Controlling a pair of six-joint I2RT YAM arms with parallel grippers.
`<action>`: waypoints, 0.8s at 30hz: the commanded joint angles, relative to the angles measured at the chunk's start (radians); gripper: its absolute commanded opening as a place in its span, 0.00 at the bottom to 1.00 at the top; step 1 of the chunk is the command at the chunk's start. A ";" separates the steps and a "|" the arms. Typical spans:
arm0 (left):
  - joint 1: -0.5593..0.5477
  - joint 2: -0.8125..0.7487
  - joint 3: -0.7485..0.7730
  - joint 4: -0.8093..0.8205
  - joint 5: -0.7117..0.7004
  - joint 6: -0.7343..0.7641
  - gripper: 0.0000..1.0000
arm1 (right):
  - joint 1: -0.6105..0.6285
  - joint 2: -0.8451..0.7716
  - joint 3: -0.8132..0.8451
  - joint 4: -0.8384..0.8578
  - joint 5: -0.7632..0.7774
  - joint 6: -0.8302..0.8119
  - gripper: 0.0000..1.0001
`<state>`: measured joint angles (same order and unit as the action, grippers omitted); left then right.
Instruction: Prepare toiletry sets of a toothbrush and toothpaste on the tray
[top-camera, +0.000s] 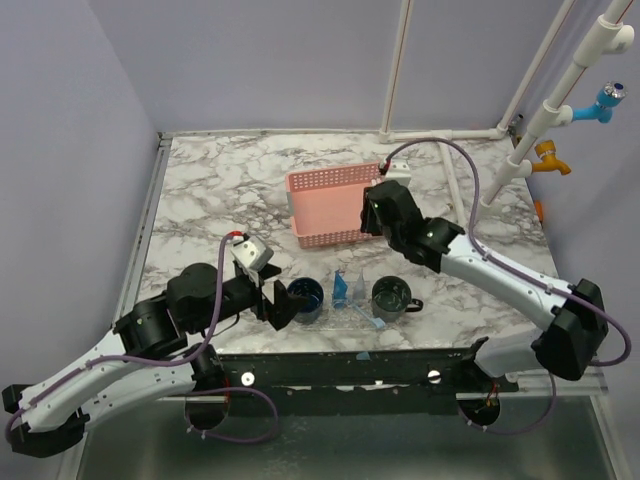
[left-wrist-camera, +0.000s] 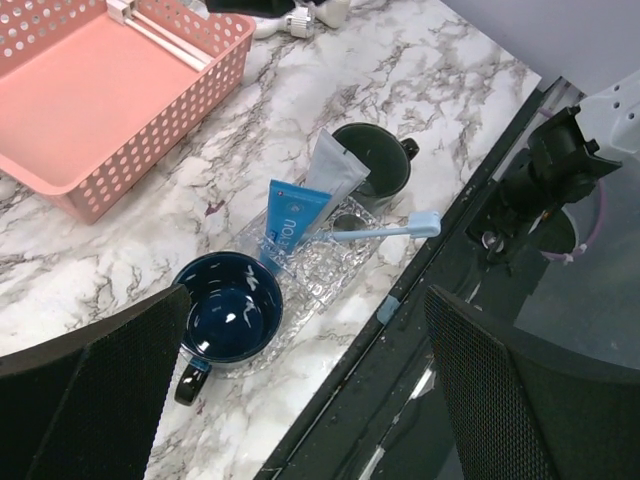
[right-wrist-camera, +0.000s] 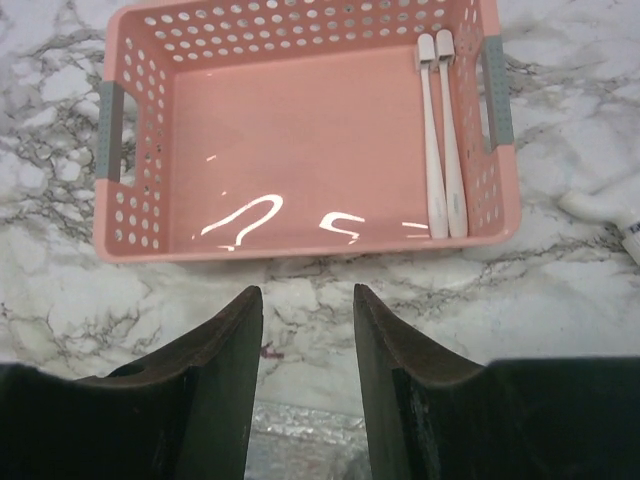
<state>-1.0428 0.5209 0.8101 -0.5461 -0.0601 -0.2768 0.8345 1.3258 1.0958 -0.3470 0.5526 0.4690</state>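
Right end effector (right-wrist-camera: 307, 300), jaws half apart and empty, hangs over the bench (right-wrist-camera: 560, 270) before the basket (right-wrist-camera: 300, 245). Left end effector (top-camera: 278, 303), jaws wide and empty, sits by the navy mug (left-wrist-camera: 232, 310).

The likely next step is fetching a white brush (right-wrist-camera: 440, 140). Close across one handle, clear of the wall and its twin.

The toothbrush (left-wrist-camera: 385, 232) leans in a clear cup on the tray (left-wrist-camera: 325, 270), just beside the green mug (left-wrist-camera: 375, 165). Its long axis runs from the tubes (left-wrist-camera: 290, 225) toward the bench's near edge, broad end nearest that edge.
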 joint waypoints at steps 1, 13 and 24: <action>0.001 0.016 0.037 -0.010 -0.032 0.051 0.99 | -0.107 0.111 0.099 -0.001 -0.197 -0.051 0.45; 0.040 0.044 0.009 0.024 -0.029 0.086 0.99 | -0.296 0.389 0.302 -0.065 -0.369 -0.121 0.45; 0.122 0.061 -0.051 0.082 0.055 0.082 0.99 | -0.367 0.612 0.452 -0.143 -0.398 -0.181 0.48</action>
<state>-0.9524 0.5793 0.7948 -0.5091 -0.0635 -0.2024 0.4797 1.8774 1.4918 -0.4294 0.1802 0.3305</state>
